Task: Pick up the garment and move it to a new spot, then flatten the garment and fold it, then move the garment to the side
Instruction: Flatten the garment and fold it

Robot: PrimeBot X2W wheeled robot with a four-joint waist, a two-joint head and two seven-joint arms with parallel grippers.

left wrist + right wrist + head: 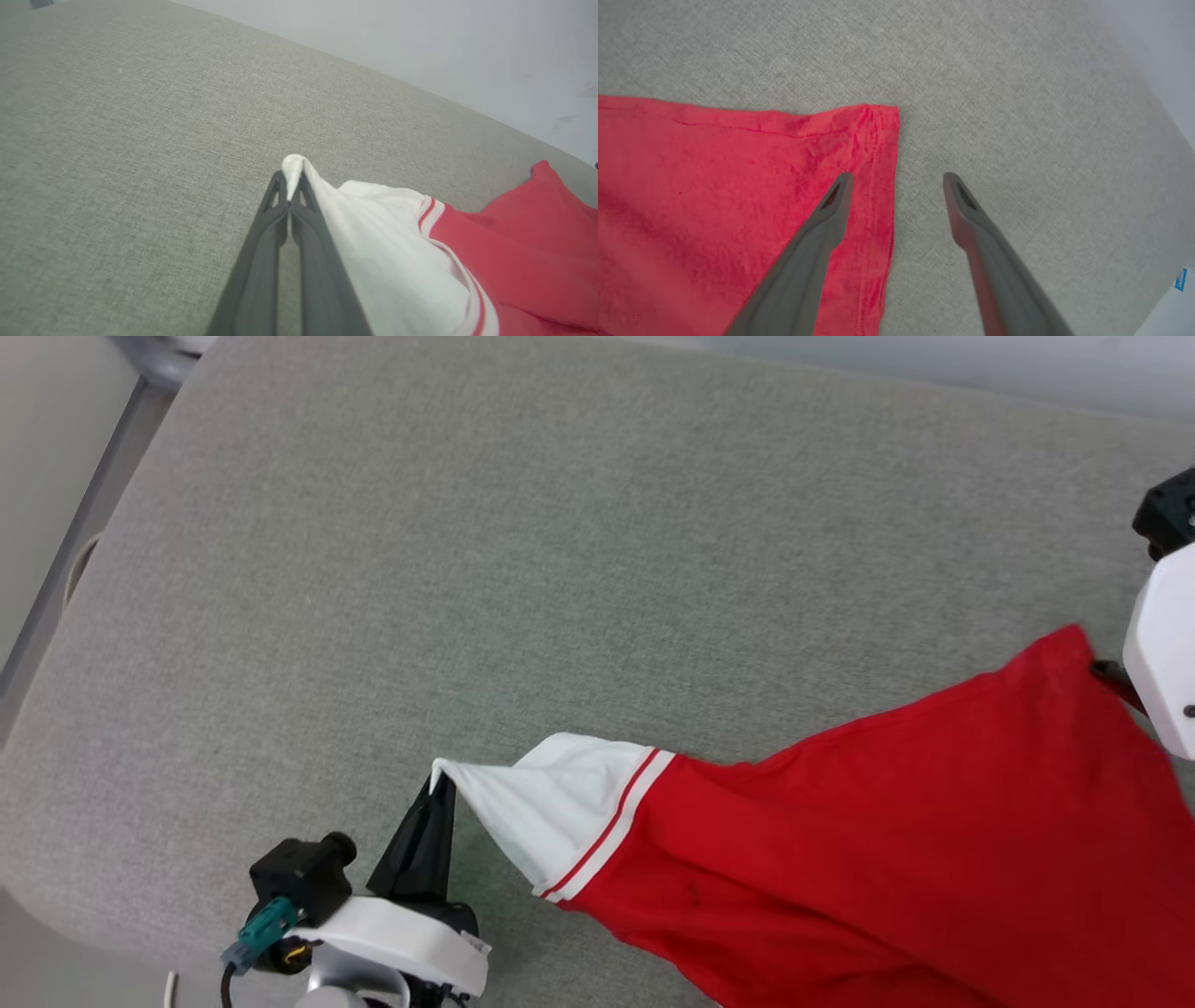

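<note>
The shirt (887, 840) is laid across the grey cushion (560, 523). Its white sleeve tip is pinched between the pressed-together jaws of the left gripper (290, 182). The right gripper (896, 179) is spread wide, with the red hem corner seen under one finger.

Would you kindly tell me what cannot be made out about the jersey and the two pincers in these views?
- Right wrist view: whether the open right pincer touches the jersey cannot be told.
- Head view: the jersey runs off the bottom and right edges; a white wrist casing hides most of the right pincer.
- Left wrist view: the fingers of the left pincer hide how much white sleeve they clamp.
</note>
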